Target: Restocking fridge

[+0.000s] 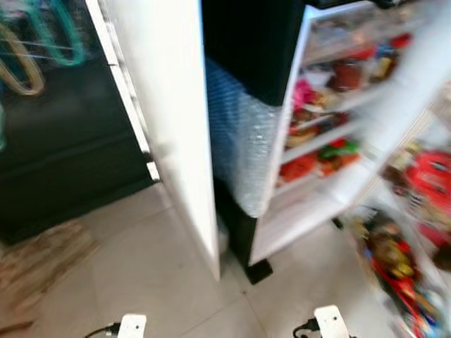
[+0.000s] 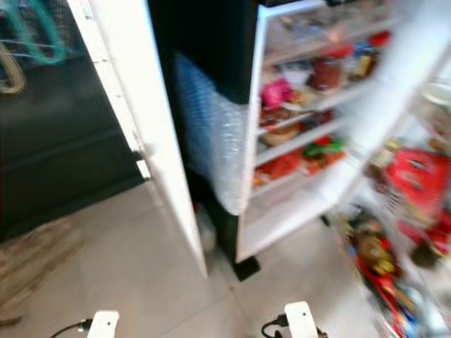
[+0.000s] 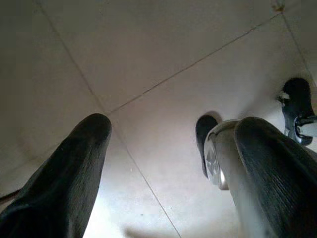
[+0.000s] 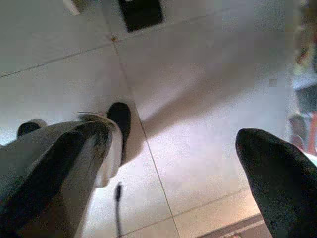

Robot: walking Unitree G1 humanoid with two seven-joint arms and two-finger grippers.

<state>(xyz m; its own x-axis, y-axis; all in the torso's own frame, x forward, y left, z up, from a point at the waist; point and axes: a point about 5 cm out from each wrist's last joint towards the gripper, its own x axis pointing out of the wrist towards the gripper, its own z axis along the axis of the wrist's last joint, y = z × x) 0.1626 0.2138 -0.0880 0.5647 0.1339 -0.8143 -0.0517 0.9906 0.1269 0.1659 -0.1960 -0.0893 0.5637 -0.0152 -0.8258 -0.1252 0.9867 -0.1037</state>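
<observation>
The fridge (image 1: 254, 49) stands open ahead, black-sided, with white shelves (image 1: 331, 127) holding jars and red, pink and green packs. Its open door (image 1: 416, 211) swings out at the right, its racks crowded with red packets and bottles. The picture is blurred. My left gripper (image 3: 168, 163) hangs low over the tiled floor, open, with nothing between its fingers (image 3: 74, 173). My right gripper (image 4: 168, 168) also hangs over the floor, open and empty. Both wrists show at the picture's lower edge, the left wrist (image 1: 132, 326) and the right wrist (image 1: 331, 322).
A tall white panel (image 1: 169, 105) stands left of the fridge, and bubble wrap (image 1: 239, 134) covers the fridge's side. A dark cabinet (image 1: 63, 155) lies at far left, with a brownish mat (image 1: 42, 260) before it. Pale floor tiles (image 1: 155, 274) stretch in front.
</observation>
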